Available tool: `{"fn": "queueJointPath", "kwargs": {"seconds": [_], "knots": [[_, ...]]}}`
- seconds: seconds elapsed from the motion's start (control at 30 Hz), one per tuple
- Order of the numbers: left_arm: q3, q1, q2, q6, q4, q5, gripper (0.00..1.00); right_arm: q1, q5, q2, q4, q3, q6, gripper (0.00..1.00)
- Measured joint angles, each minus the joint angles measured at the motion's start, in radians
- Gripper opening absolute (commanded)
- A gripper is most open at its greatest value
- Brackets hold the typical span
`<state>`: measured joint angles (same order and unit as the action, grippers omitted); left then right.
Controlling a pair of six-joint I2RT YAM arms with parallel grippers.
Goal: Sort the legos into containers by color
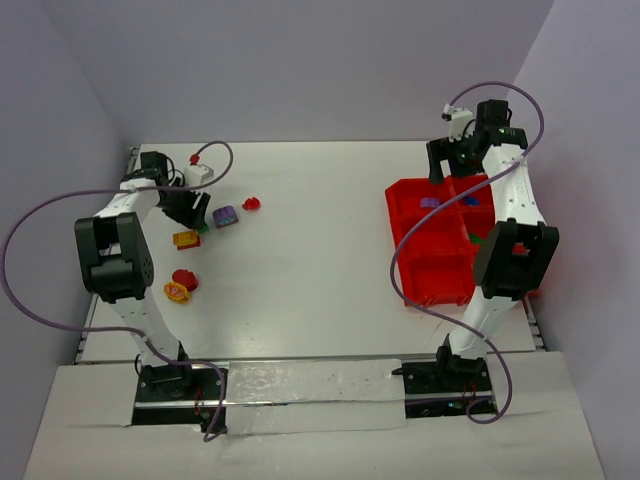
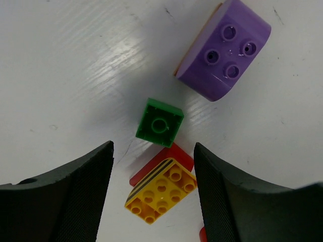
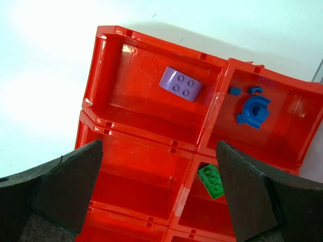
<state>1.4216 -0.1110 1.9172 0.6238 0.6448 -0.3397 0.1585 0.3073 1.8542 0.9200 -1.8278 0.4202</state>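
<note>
My left gripper [image 2: 154, 169] [image 1: 197, 214] hangs open over the table's left side. A yellow lego brick [image 2: 161, 192] [image 1: 186, 239] lying on a red flat piece [image 2: 174, 154] sits on the table near the jaws, outside them. Just beyond the tips lie a small green brick [image 2: 159, 121] and a purple brick [image 2: 223, 50] [image 1: 225, 216]. My right gripper [image 3: 159, 166] [image 1: 447, 165] stands open and empty above the red containers tray [image 3: 151, 136] [image 1: 396, 215]. Its compartments hold a purple brick [image 3: 180, 84], blue bits [image 3: 255, 108] and a green brick [image 3: 212, 181].
Loose on the table's left lie a red piece [image 1: 251, 204], another red piece [image 1: 185, 278] and a yellow-orange piece [image 1: 177, 292]. Purple cables loop beside both arms. Walls close in the table on the left, back and right.
</note>
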Motion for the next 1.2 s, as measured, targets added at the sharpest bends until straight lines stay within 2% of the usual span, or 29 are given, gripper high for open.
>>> {"fn": "queueJointPath", "kwargs": {"seconds": [0.13,0.33,0.47,0.6,0.8,1.07,1.2], "knots": [[0.000,0.000,0.040,0.048,0.021,-0.033,0.68,0.000,0.000,-0.001,0.005,0.000,0.000,1.00],[0.000,0.000,0.081,0.074,0.025,-0.054,0.55,0.000,0.000,-0.002,0.010,0.001,0.000,1.00],[-0.011,0.000,0.082,0.079,-0.019,-0.058,0.40,-0.003,0.012,-0.006,0.013,0.001,0.001,1.00],[-0.041,0.000,0.072,0.100,-0.067,-0.073,0.18,-0.008,0.068,-0.008,0.017,0.001,0.000,1.00],[-0.041,0.000,0.057,0.114,-0.066,-0.118,0.01,-0.061,0.183,-0.014,0.015,0.001,-0.023,1.00],[-0.027,0.033,-0.167,0.061,-0.058,-0.353,0.00,-0.221,0.398,-0.016,-0.049,-0.005,-0.189,1.00],[-0.069,0.172,-0.306,0.008,-0.177,-0.423,0.00,-0.303,0.501,-0.007,-0.101,-0.055,-0.315,1.00]]}}
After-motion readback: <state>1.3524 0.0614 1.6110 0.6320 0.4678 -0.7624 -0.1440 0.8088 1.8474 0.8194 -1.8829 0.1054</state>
